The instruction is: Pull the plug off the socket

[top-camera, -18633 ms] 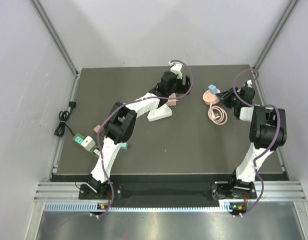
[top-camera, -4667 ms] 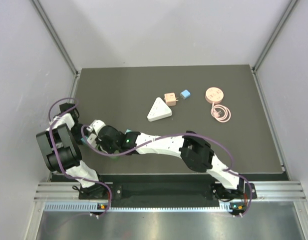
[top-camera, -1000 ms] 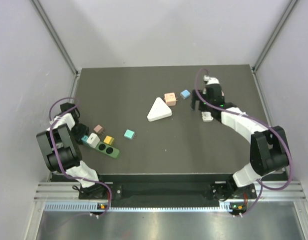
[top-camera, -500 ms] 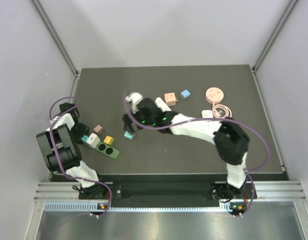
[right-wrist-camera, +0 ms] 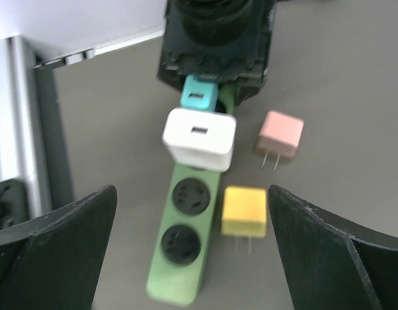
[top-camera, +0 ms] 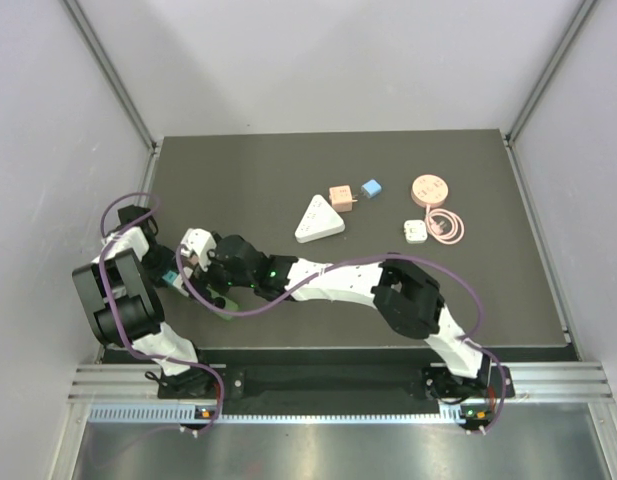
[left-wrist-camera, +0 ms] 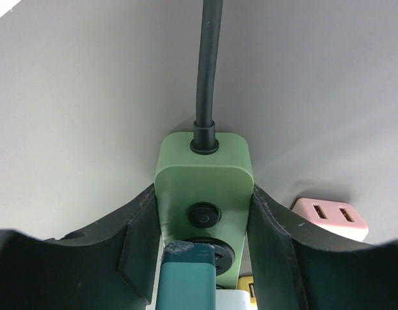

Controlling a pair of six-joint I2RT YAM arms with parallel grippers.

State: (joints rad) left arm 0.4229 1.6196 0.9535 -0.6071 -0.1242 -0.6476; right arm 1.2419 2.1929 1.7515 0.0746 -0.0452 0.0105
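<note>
No text, brand, number or sign can be read on the power strip (right-wrist-camera: 183, 259) or the white plug (right-wrist-camera: 199, 138).

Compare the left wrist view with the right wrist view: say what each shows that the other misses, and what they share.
Only the left wrist view: the black cord entering the end of the green power strip, and the round switch. Only the right wrist view: two empty sockets, the metal rail, and the open right claw. Both: the green power strip, the teal plug in it, the loose pink plug, and the left claw clamping the strip.
</note>
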